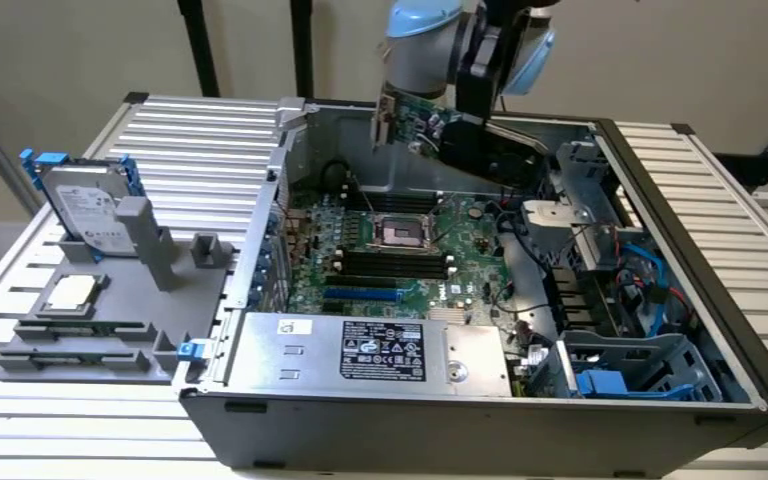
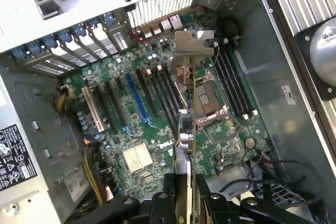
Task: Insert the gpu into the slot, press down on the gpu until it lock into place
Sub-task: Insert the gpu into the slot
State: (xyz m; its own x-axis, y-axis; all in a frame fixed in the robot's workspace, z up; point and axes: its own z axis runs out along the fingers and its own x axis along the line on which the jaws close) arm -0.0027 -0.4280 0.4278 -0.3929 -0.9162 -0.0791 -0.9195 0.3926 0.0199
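Gripping gpu (image 2: pixel 185 129) in end effector (image 2: pixel 190 195), poised well above slot (image 2: pixel 137 96). Looks light, stiff, fragile: best held by bare board edges.

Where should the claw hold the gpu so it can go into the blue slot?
By the edge facing away from the motherboard, from above, as the claw grips the gpu now: it hangs edge-on over the board, so its connector edge is free to meet the blue slot.
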